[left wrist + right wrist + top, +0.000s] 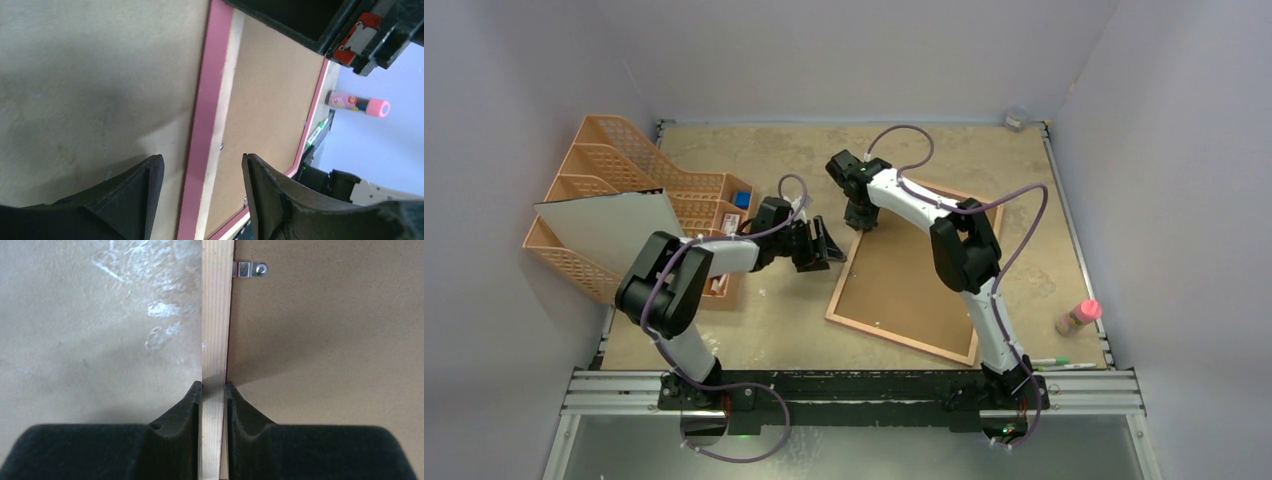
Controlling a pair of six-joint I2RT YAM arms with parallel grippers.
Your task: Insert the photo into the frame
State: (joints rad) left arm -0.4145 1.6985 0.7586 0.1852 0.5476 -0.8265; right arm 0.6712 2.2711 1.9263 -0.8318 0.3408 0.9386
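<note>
The frame (899, 341) lies face down on the table right of centre, tan rim up, with the brown backing board (904, 280) inside it. My right gripper (861, 222) is shut on the frame's wooden rim (216, 315) near its far left corner, one finger on each side. A metal clip (248, 269) sits on the board just beyond. My left gripper (829, 248) is open and empty beside the frame's left edge; in the left wrist view its fingers (145, 185) stand either side of the pink border (205, 115) without touching it. The photo is not in view.
An orange desk organiser (614, 160) stands at the left with a greyish-white sheet (609, 230) leaning on it. A clear bottle with a pink cap and pens (1064, 363) lie at the near right. A small jar (1017, 117) sits at the back wall.
</note>
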